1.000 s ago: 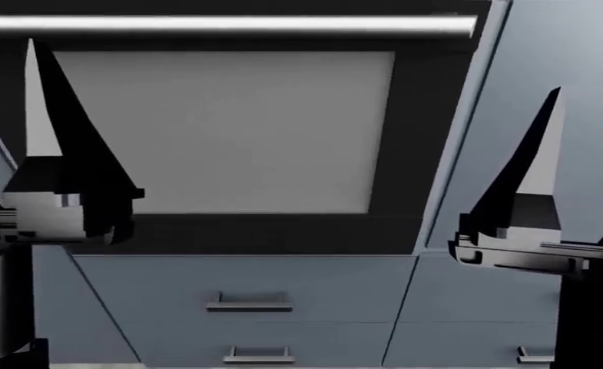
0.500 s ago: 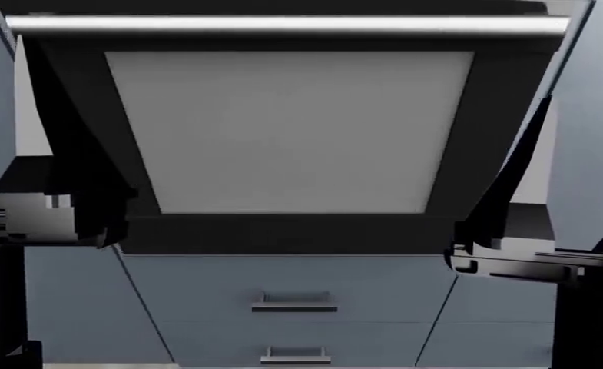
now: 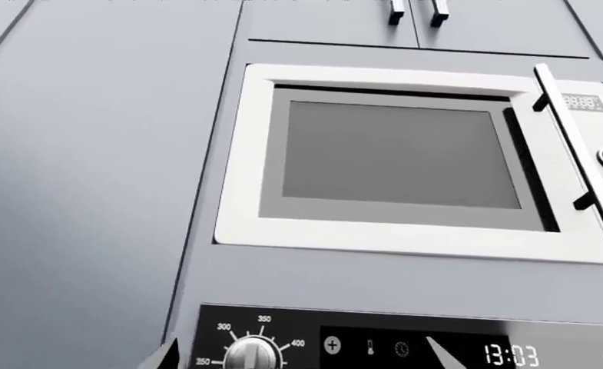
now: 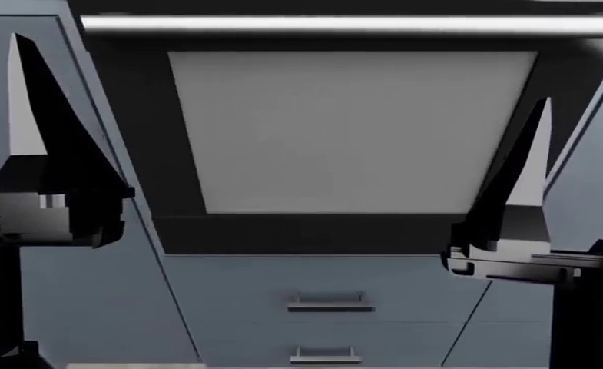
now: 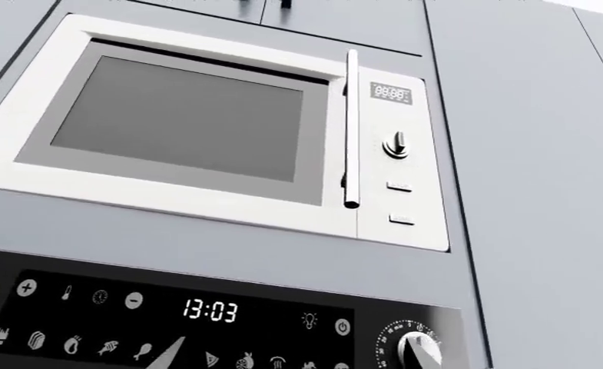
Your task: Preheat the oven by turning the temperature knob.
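Observation:
The black oven with its pale grey window and silver bar handle fills the head view. Its control panel shows in the left wrist view, with the temperature knob, a silver-faced dial ringed by 250 to 400. My left gripper is open in front of this panel, apart from it, one fingertip just beside the knob. In the head view it points up at the oven's left. My right gripper points up at the oven's right, one fingertip before the food icons.
A white microwave sits above the oven, also in the right wrist view. A second dial with minute marks is at the panel's right end, and the clock reads 13:03. Blue-grey drawers lie below the oven.
The oven and drawers have slid to the right in the head view, so the view has shifted left. Both grippers hold about the same places in the view.

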Controlling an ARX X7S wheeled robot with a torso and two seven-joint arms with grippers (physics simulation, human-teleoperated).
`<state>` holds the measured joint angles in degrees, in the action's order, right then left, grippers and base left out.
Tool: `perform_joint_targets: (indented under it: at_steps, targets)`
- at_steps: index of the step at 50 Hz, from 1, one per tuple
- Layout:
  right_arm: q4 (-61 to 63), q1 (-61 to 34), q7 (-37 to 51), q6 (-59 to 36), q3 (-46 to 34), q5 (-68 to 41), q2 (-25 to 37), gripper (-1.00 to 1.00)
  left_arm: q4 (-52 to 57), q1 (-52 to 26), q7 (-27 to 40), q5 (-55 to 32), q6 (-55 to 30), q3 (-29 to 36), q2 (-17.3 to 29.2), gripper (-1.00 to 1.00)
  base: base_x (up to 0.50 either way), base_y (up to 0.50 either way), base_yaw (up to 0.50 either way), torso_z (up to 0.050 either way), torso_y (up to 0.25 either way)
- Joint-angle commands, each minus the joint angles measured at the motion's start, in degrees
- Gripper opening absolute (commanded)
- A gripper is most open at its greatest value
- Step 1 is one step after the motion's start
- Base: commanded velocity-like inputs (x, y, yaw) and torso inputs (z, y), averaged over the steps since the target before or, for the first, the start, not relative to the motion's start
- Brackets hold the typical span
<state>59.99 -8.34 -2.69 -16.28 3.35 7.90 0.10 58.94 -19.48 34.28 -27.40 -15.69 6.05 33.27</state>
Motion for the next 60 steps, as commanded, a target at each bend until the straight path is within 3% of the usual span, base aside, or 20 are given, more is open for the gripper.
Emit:
perform_joint_targets:
  at_steps: [1, 19, 21, 47, 60]
  targets:
    - [0.00, 0.44, 0.00, 0.46, -0.31, 0.35, -0.01, 1.00, -0.15, -0.14, 1.09, -0.28, 0.81, 0.60, 1.15, 1.00, 0.00, 0.33, 0.00, 0.000, 0.000]
    - [0.00, -0.50, -0.26, -1.10, -0.88, 1.42, 0.01, 1.00, -0.33, -0.52, 2.22, -0.75, 1.83, 1.88, 2.32, 1.00, 0.00, 0.05, 0.00, 0.000, 0.000]
    - [0.00, -0.03, -0.35, -0.78, -1.04, 1.67, 0.00, 1.00, -0.70, 0.90, 0.02, -1.34, 5.42, 1.72, 2.50, 1.00, 0.00, 0.00, 0.00, 0.008, 0.000]
    - [0.00, 0.55, -0.90, -0.07, -1.21, 1.87, -0.01, 1.00, -0.54, 0.24, 2.09, -2.11, 6.16, 2.97, 4.68, 1.00, 0.00, 0.00, 0.00, 0.048, 0.000]
    - [0.00, 1.79, -1.01, 1.61, -0.49, 0.61, 0.00, 1.00, 0.74, -0.56, 5.60, -2.32, 6.42, 4.60, 7.53, 1.00, 0.39, 0.00, 0.00, 0.007, 0.000]
